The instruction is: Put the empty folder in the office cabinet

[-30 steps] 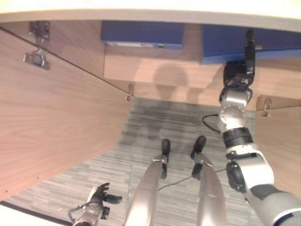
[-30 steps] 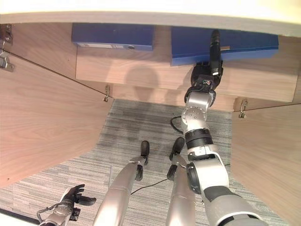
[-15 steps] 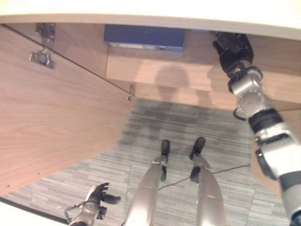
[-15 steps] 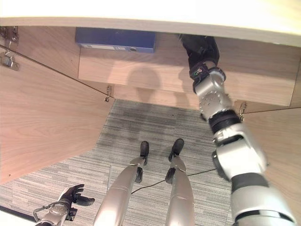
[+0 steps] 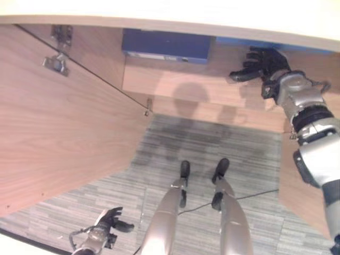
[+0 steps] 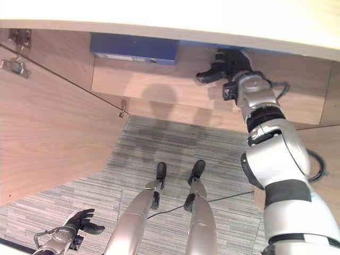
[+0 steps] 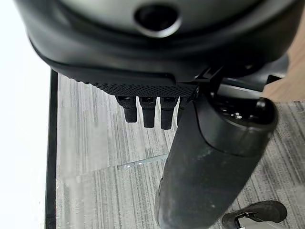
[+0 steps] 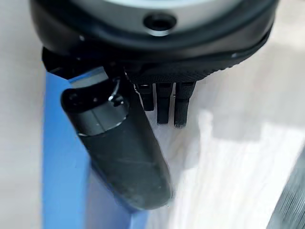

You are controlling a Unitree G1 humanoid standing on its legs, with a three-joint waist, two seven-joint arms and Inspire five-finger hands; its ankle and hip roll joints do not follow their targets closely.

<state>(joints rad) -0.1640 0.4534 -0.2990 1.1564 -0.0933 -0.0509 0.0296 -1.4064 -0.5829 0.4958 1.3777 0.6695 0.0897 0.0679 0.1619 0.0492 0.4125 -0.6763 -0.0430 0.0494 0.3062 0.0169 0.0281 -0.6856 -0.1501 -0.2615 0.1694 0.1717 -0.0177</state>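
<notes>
Since a second ago our right hand (image 5: 261, 62) has let go of the blue folder (image 8: 64, 157) and drawn back from it, fingers (image 6: 208, 76) now spread and holding nothing. We see the wooden cabinet (image 5: 175, 85) with its door (image 5: 58, 133) swung wide on our left. That folder lies on the shelf (image 6: 159, 79) at its right end, a second blue folder (image 5: 166, 45) at the left end. Our left hand (image 5: 106, 226) hangs low over the grey carpet (image 5: 212, 143), fingers loosely spread.
</notes>
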